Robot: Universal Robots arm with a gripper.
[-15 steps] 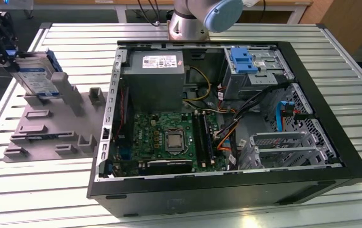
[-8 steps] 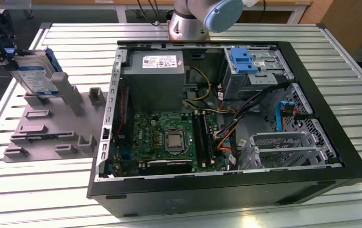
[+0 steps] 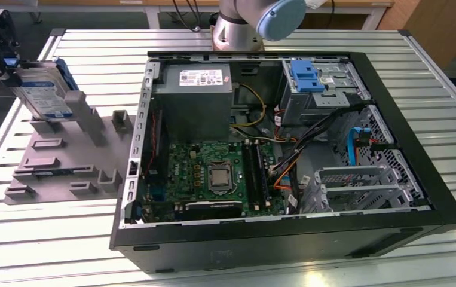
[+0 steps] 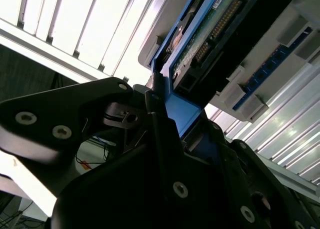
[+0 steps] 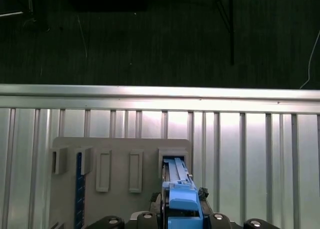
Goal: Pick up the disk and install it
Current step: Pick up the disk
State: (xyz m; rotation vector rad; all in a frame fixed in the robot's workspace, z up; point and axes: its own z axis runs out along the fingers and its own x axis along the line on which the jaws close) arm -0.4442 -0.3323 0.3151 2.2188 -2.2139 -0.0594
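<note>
At the upper left of the exterior view, the gripper [image 3: 11, 64] grasps the disk [image 3: 43, 95] (standing upright) in the grey holder [image 3: 60, 158].

The arm [image 3: 239, 30] is a silver-grey cylinder with a rounded pale-blue cap [image 3: 282, 15]. Its pincer [image 4: 170, 101] is matte black, built of angular plates studded with round silver screws [image 4: 180, 189].

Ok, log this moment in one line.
gripper: shut on disk | disk: upright at grey holder, outside computer case | install: not yet done
</note>
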